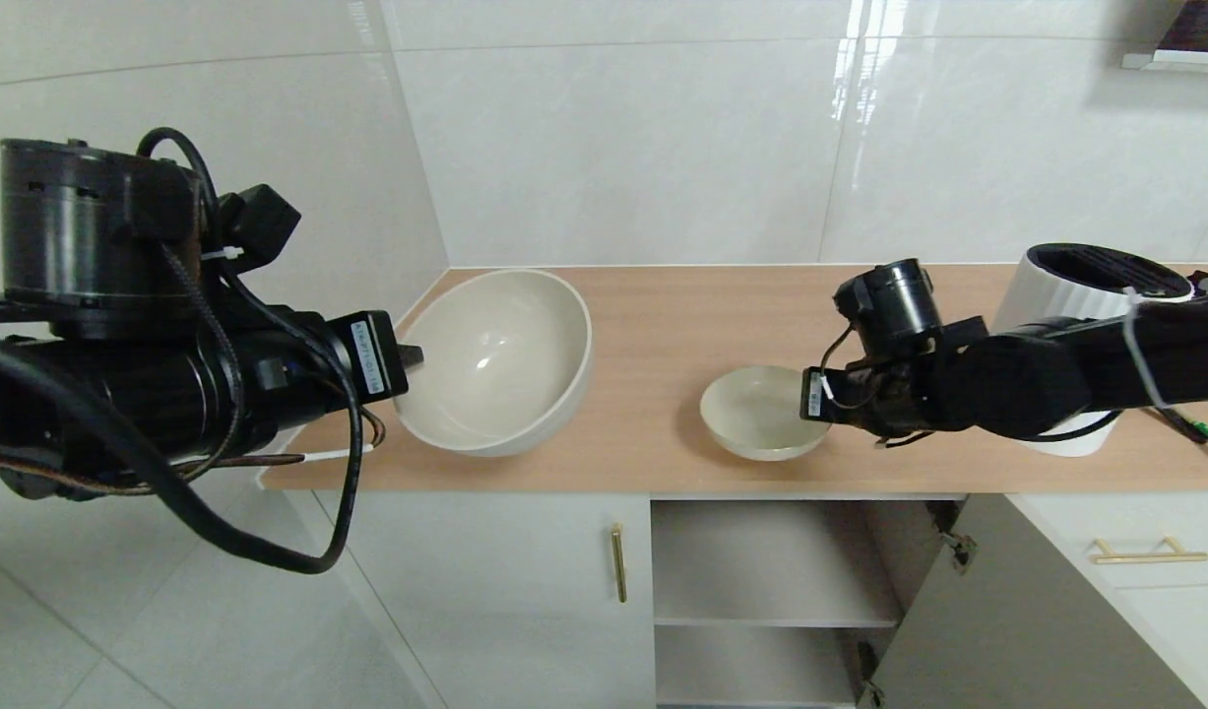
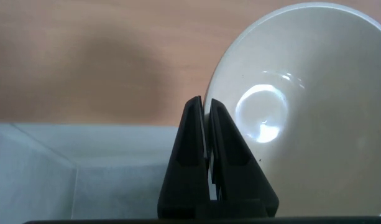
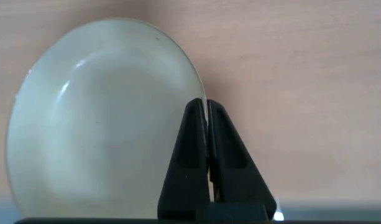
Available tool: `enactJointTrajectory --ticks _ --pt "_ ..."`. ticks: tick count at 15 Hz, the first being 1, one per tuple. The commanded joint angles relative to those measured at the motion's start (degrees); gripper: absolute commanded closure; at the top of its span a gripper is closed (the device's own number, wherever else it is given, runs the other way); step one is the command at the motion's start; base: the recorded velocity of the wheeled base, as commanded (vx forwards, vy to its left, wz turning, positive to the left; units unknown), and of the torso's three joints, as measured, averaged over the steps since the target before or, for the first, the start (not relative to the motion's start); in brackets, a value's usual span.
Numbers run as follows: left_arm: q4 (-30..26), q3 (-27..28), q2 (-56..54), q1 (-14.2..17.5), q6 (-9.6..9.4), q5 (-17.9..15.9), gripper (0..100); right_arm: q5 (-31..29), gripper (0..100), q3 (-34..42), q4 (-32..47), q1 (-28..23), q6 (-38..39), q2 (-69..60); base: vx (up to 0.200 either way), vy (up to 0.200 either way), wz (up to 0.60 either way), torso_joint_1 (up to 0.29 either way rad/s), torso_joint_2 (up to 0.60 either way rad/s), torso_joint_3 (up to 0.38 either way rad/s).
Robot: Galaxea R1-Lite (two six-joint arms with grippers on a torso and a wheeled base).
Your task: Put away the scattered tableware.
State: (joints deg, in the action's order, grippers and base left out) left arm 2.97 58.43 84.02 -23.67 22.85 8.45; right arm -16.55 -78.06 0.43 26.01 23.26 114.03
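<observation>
A large cream bowl [image 1: 500, 359] is tilted up over the left end of the wooden counter [image 1: 663, 325], its opening facing me. My left gripper [image 1: 412, 356] is shut on its left rim; the left wrist view shows the two fingers [image 2: 196, 134] pinching the rim of the large bowl [image 2: 302, 99]. A smaller pale bowl [image 1: 761, 409] sits near the counter's front edge, slightly tipped. My right gripper [image 1: 822, 394] is shut on its right rim. In the right wrist view the fingers [image 3: 195, 134] clamp the edge of the small bowl [image 3: 103, 118].
A white ribbed container [image 1: 1086, 286] with a dark top stands on the counter's right end, behind my right arm. Below the counter an open cabinet [image 1: 761, 591] shows two shelves, its door [image 1: 997, 611] swung out to the right. A closed door with a gold handle [image 1: 617, 561] lies left of it.
</observation>
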Motion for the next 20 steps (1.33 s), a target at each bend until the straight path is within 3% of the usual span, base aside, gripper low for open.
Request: enactJointTrajectory --ticks 1,5,8,12,20 --pt "0.01 -2.71 -1.05 -1.11 0.01 -0.19 100 5.57 100 6.43 3.88 0.18 0.21 -12.69 0.0 0.0 0.0 0.0 0.0 0.0" --pt "0.01 -8.86 -1.93 -4.71 0.01 -0.19 100 8.03 100 15.92 5.46 0.53 0.21 -17.79 0.0 0.0 0.0 0.0 0.0 0.0" --pt "2.91 -10.7 0.71 -5.33 0.09 -0.19 100 8.03 100 20.58 5.29 0.97 0.56 -20.34 0.0 0.0 0.0 0.0 0.0 0.0" --pt "4.23 -11.23 3.08 -5.33 0.18 -0.1 100 10.84 100 22.07 5.2 0.97 0.56 -21.57 -0.15 0.0 0.0 0.004 0.0 -0.001" --pt "4.23 -11.23 2.99 -5.33 0.01 -0.19 100 10.84 100 23.04 4.06 0.88 0.38 -20.25 0.0 0.0 0.0 0.0 0.0 0.0"
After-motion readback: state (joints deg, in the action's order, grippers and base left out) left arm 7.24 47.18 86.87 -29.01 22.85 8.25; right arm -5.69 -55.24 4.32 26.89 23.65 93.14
